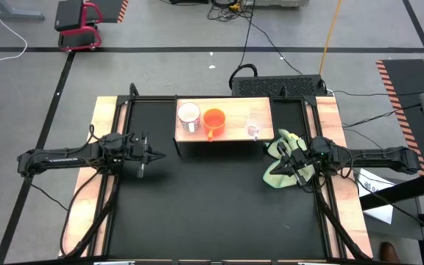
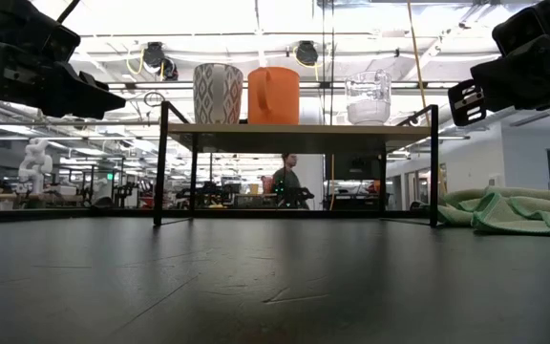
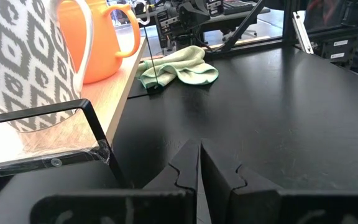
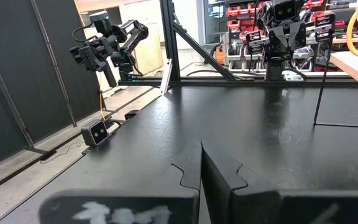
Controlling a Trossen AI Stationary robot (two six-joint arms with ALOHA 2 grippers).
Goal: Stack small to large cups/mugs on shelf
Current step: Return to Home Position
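**Now: three cups on the shelf, both claws empty**

White mug, orange mug and glass cup stand upright in one row on the shelf, in that order from the robot's left to its right. The first two are close together, and the glass stands apart near the right end. The shelf sits at the table's far edge, and its long axis runs across the table, from one arm's side to the other. No cup remains on the table, so the placing appears done.

Both arms are low and wide of the shelf, pointing inward at each other. The left gripper is off the shelf's left front corner and is the nearer one to the white mug. The right gripper is off the right front corner, over the cloth, and nearer to the glass. Each wrist view shows its two fingers pressed together with nothing between them.

The shelf lies ahead of and between the claws. A retreat to rest should therefore draw each arm outward and back, away from the shelf legs. The right arm is already clear of the cloth.
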